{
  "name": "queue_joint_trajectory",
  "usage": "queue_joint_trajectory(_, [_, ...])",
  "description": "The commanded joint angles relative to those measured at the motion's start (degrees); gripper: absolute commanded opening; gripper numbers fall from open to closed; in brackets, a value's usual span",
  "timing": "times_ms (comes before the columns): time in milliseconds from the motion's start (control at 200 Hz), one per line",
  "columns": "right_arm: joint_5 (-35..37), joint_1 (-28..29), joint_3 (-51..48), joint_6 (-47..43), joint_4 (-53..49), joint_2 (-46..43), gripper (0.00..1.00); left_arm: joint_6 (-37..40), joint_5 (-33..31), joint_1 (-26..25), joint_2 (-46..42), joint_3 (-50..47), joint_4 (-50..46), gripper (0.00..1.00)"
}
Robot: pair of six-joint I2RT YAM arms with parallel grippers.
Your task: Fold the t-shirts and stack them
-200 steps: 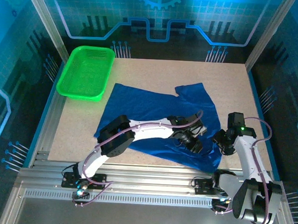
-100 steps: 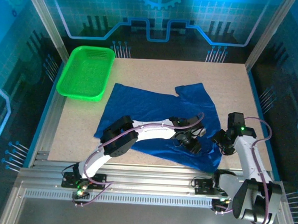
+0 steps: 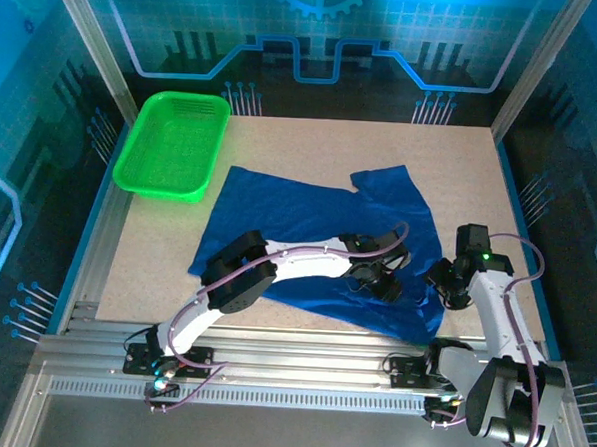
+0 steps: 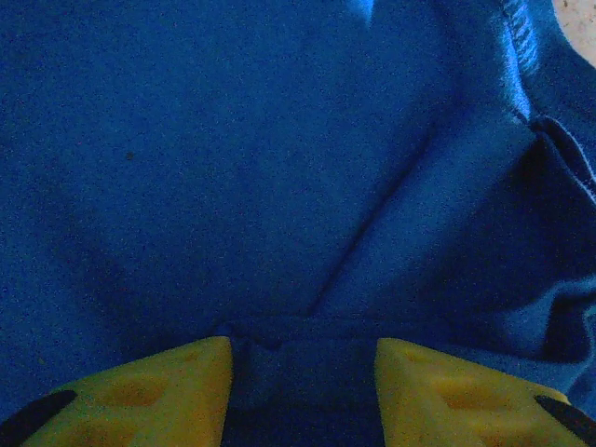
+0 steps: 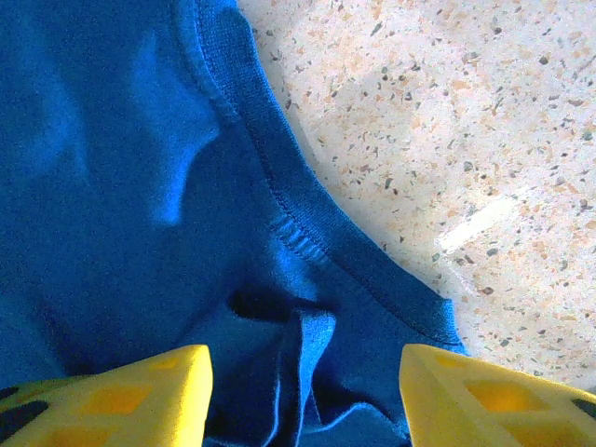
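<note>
The top camera looks down from 6 o'clock over the whole table (image 3: 383,148). Both wrist cameras face down, close on the t-shirt (image 3: 279,207) all views share.

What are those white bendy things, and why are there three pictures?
They are two robot arms bolted to a table. The big picture looks down from above. The other two come from little cameras on each wrist, so yellow fingers poke in at the bottom. A blue shirt lies spread out, with a green basket near it. The left hand is down at the shirt, open, with cloth between its fingers, and the right hand hovers open above the shirt. Nothing is lifted.
</note>
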Motion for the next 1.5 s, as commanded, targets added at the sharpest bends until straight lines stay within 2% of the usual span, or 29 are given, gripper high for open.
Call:
queue_joint_trajectory(0, [-0.5,-0.9,-0.3,-0.9,-0.2,-0.2,0.56,-1.6,-0.6,0.6,-3.6,-0.5,0.8,0.47])
queue_joint_trajectory(235, [-0.6,-0.9,-0.3,-0.9,-0.1,-0.3,0.56,-3.0,2.3,1.4,-4.5,-1.3,2.7,0.48])
queue_joint_trajectory(915, [-0.8,-0.9,-0.3,-1.0,-0.1,-0.3,0.56,-1.2,1.9,0.8,0.5,1.0,-1.6,0.46])
queue_joint_trajectory(1081, [-0.7,-0.9,-0.2,-0.9,-0.2,-0.3,0.56,-0.7,2.2,0.2,1.6,1.7,-2.6,0.41])
queue_joint_trajectory(1126, [-0.7,-0.9,-0.1,-0.9,-0.2,-0.4,0.56,-0.8,2.2,0.2,1.6,1.7,-2.5,0.38])
queue_joint_trajectory(1376, [-0.6,-0.9,-0.1,-0.8,-0.4,-0.6,0.56,-0.7,2.5,0.2,1.2,2.7,-2.2,0.03])
queue_joint_trajectory(1496, [-0.8,-0.9,-0.1,-0.8,-0.4,-0.8,0.57,-0.8,1.8,0.4,-0.5,3.0,-2.1,0.0])
